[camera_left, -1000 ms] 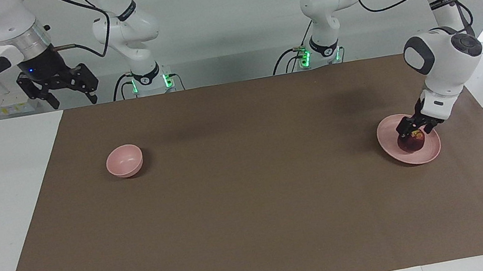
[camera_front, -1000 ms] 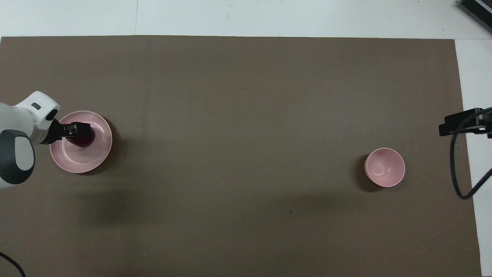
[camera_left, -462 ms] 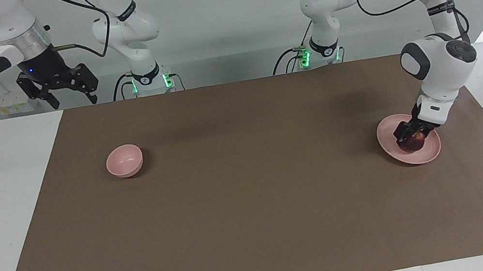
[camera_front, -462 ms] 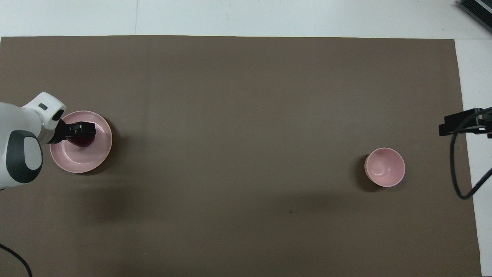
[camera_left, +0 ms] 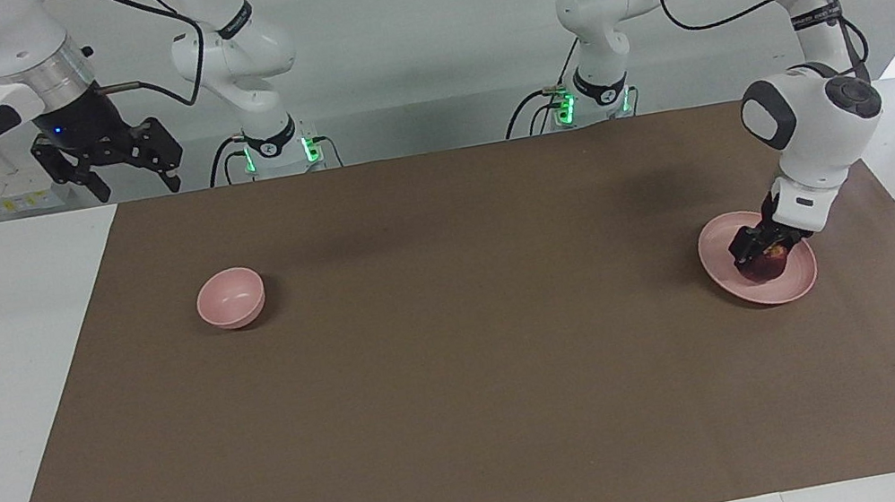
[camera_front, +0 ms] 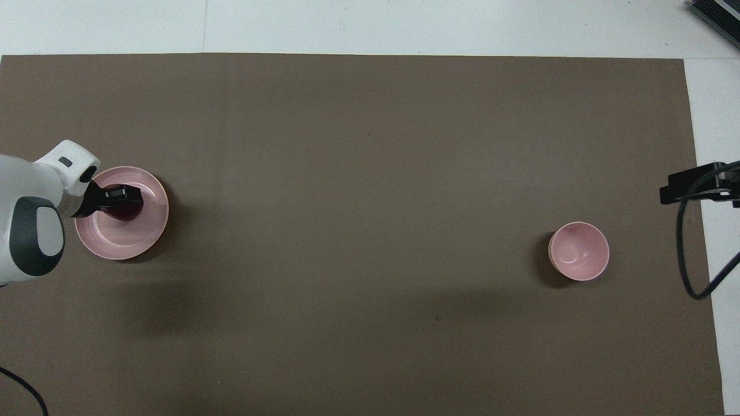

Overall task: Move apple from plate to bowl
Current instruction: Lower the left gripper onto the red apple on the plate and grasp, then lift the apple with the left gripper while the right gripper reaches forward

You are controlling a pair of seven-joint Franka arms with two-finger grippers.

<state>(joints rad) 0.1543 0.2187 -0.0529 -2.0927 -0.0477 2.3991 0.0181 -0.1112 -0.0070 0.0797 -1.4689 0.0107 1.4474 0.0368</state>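
- The plate (camera_left: 758,285) is taken as the landmark; it lies on the brown mat (camera_left: 465,357) toward the left arm's end of the table.
- The apple (camera_left: 771,264) is seen on the plate, at about its middle; only its lower, dark red side shows in the facing view, and most of it is covered by the gripper in the overhead view.
- The left gripper (camera_left: 762,253) is set down over the apple, with its fingers at the apple's sides; whether they are clamped tight on it cannot be told, as the fingertips merge with the dark fruit.
- The bowl (camera_left: 231,298) is found well apart from the plate, toward the right arm's end of the table, upright, with nothing visible in it.
- The right gripper (camera_left: 110,162) is held up in the air, well apart from the plate, above the right arm's end of the mat, with its fingers spread apart; it is waiting. In the overhead view only a dark piece of it is caught at the frame edge.
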